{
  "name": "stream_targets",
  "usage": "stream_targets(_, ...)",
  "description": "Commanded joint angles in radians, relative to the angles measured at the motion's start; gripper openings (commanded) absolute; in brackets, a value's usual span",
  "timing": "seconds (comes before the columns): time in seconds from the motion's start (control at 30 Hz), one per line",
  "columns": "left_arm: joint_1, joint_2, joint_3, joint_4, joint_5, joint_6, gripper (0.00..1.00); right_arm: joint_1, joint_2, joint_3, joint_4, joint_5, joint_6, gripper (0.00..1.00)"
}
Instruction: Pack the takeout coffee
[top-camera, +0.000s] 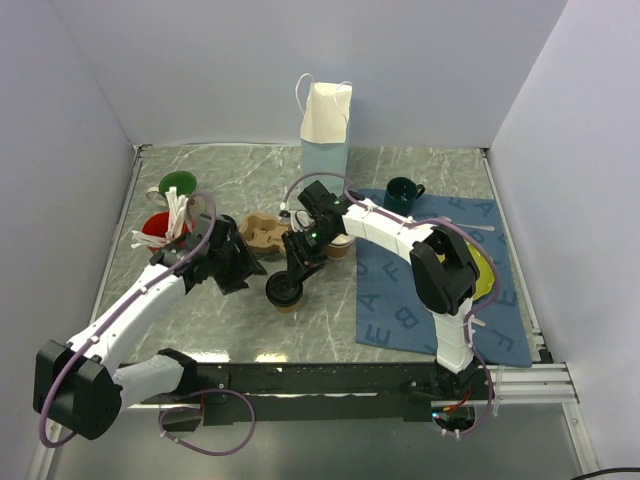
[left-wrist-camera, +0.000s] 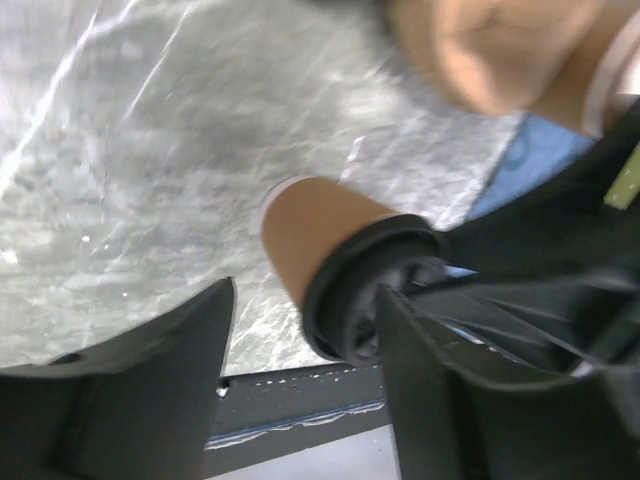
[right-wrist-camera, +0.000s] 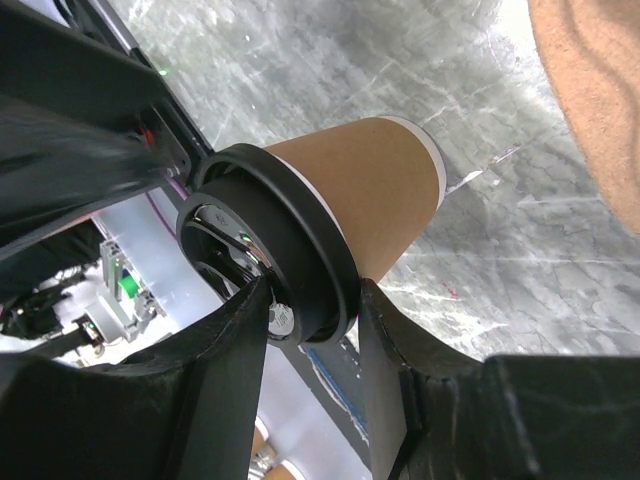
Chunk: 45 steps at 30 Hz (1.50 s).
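The right claw (right-wrist-camera: 310, 335) is clamped on the takeout coffee (right-wrist-camera: 370, 190), its two fingers pinching the rim of the black lid (right-wrist-camera: 320, 260) from either side. The kraft cup is roughly upright, with the lid towards the wrist and the base pointing down towards the marble. Whether the base touches the tabletop (top-camera: 230, 320) cannot be told.

The left claw (left-wrist-camera: 305, 300) stands apart beside the same cup. One finger sits right by the lid, and the other is clear of the cup wall with grey marble showing in the gap (this view is blurred). It grips nothing.

From above, the cup is near the middle of the tabletop, between the two claws. It is just off the left edge of the blue mat (top-camera: 400, 310) and just in front of the pulp carrier (top-camera: 262, 236).

Farther out, a red cup (top-camera: 157, 228) holding white sticks stands at the left. A green mug (top-camera: 402, 194) sits on the far corner of the mat, and a paper bag (top-camera: 325, 125) stands upright against the back wall
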Motion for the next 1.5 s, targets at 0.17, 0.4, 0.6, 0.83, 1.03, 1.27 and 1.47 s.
stream_targets(0.17, 0.006, -0.007, 0.065, 0.114, 0.118, 0.232, 0.67, 0.011, 0.029, 0.086, -0.078, 0.051, -0.101, 0.30)
stream_targets(0.4, 0.006, 0.009, -0.041, 0.217, 0.194, 0.253, 0.63, 0.011, 0.035, 0.140, -0.105, 0.021, -0.141, 0.31)
stream_targets(0.6, 0.006, 0.052, -0.050, 0.274, 0.223, 0.289, 0.67, 0.008, 0.059, 0.160, -0.133, 0.009, -0.170, 0.31)
stream_targets(0.83, 0.006, 0.112, -0.055, 0.274, 0.215, 0.316, 0.63, 0.008, 0.093, 0.169, -0.142, -0.023, -0.175, 0.32)
stream_targets(1.03, 0.004, 0.083, -0.081, 0.244, 0.183, 0.290, 0.57, -0.001, 0.086, 0.201, -0.144, -0.020, -0.146, 0.48)
stream_targets(1.27, -0.002, 0.054, -0.122, 0.233, 0.155, 0.266, 0.54, -0.050, 0.000, 0.186, -0.095, -0.043, -0.037, 0.59)
stream_targets(1.47, -0.011, 0.063, -0.136, 0.210, 0.128, 0.252, 0.53, -0.075, -0.063, 0.136, -0.105, 0.006, -0.005, 0.57)
